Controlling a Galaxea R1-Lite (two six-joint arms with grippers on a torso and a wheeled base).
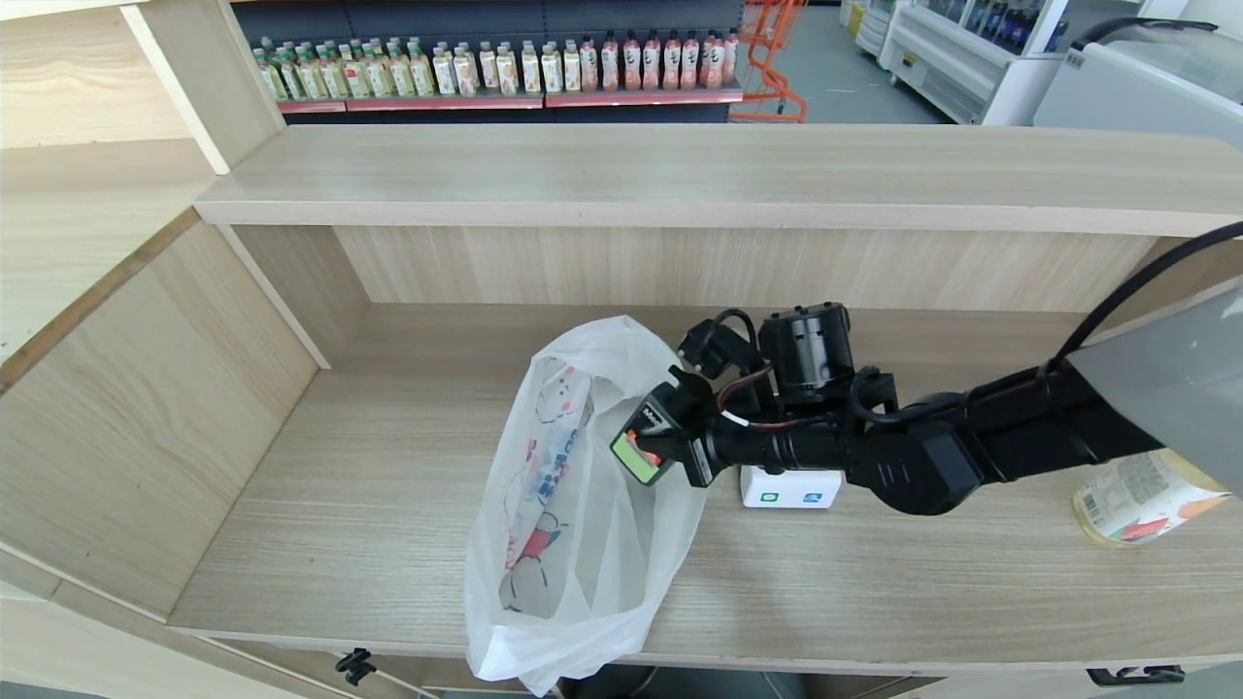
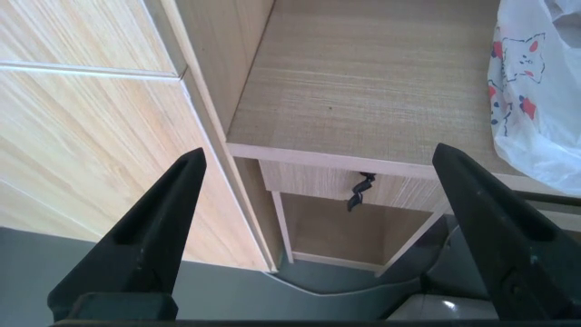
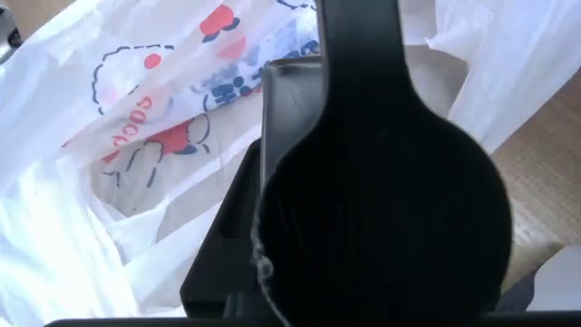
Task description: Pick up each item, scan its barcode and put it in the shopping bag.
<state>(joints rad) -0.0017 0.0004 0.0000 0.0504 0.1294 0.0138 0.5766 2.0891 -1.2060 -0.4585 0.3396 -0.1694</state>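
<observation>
Pump bottle [image 1: 636, 454], small, dark, rectangular, green-and-red-faced, is sitting clamped in the right gripper [image 1: 656, 439] at frame centre, inside the mouth of the crinkled, translucent white printed plastic shopping bag [image 1: 573, 553] on the pale woodgrain counter [image 1: 369, 505]. The left gripper [image 2: 320, 156] is hanging at lower left, wedge fingers spread apart.

Left tool [image 2: 320, 156] spread, right tool [image 1: 662, 432] clamped.

Shop: wooden checkout counter [image 1: 388, 485], shelf of bottled drinks [image 1: 495, 70], chest freezers [image 1: 971, 68] behind

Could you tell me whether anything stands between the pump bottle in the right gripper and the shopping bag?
Nothing visible does: the right gripper holds the pump bottle right at the shopping bag, by its open mouth.
</observation>
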